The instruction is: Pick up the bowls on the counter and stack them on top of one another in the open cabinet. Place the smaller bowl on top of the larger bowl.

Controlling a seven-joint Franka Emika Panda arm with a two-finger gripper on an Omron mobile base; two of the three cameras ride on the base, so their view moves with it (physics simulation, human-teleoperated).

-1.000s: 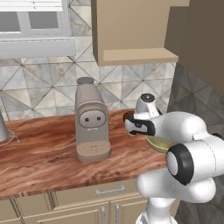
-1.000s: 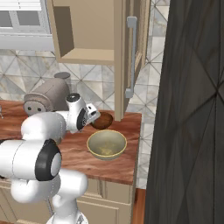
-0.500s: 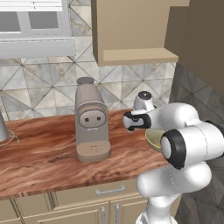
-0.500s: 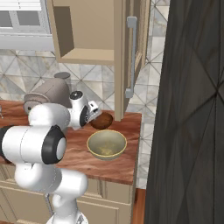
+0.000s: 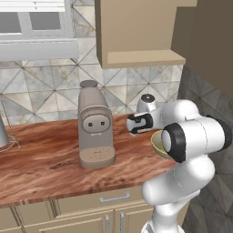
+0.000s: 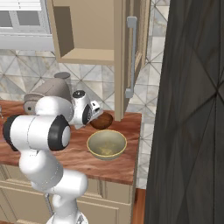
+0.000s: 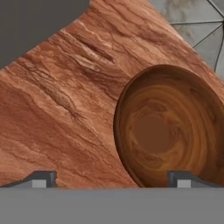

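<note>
The smaller bowl (image 7: pixel 168 131), dark reddish-brown with a mottled inside, sits on the wood-grain counter (image 7: pixel 57 96) close to the tiled wall. My gripper (image 7: pixel 112 179) hangs open just above it: one fingertip (image 7: pixel 183 178) is over the bowl and the other over bare counter, so the bowl's near rim lies between them. In the right base view the gripper (image 6: pixel 95 114) points at that smaller bowl (image 6: pixel 103 121). The larger bowl (image 6: pixel 106 144), pale olive-yellow, rests just in front of it; the arm partly covers the larger bowl (image 5: pixel 157 143). The open cabinet (image 6: pixel 87 56) hangs above.
A tall taupe coffee machine (image 5: pixel 94 125) stands on the counter (image 5: pixel 45 164) left of the arm. The cabinet's open door (image 6: pixel 131 52) with a metal handle hangs over the bowls. A dark wall (image 6: pixel 188 109) closes off the right end. Beige drawers (image 5: pixel 109 200) sit beneath.
The arm has swung and raised its elbow, bringing the hand closer to the smaller bowl. The jaws stay open and both bowls stay put.
</note>
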